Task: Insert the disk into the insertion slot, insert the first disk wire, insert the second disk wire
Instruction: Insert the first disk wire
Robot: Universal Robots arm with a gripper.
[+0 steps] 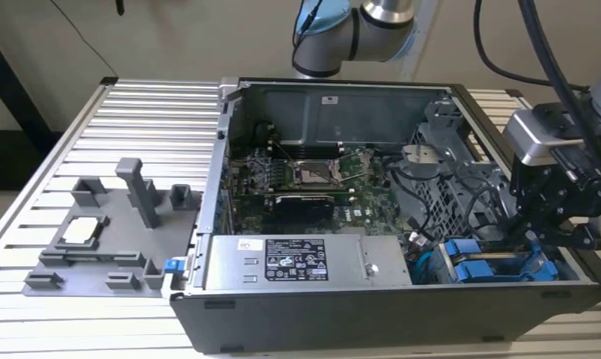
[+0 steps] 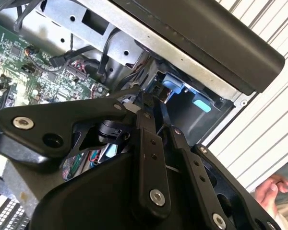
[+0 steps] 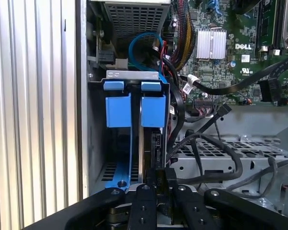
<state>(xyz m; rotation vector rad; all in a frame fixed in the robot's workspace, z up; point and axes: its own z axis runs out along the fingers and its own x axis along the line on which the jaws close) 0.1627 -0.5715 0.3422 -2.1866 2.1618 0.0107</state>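
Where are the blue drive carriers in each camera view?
Exterior view: blue drive carriers in the open case's corner at the exterior view's right, beside the gripper.
Second wrist view: the carriers sit under the case's dark rim, past the gripper.
First wrist view: the carriers stand side by side, past the gripper.
Shared landmark: the green motherboard.

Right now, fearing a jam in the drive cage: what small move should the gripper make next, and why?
Probably a short, straight push of the wire's plug onto the disk's connector: the gripper sits in line with the disk in its blue carrier, already inside the drive cage.
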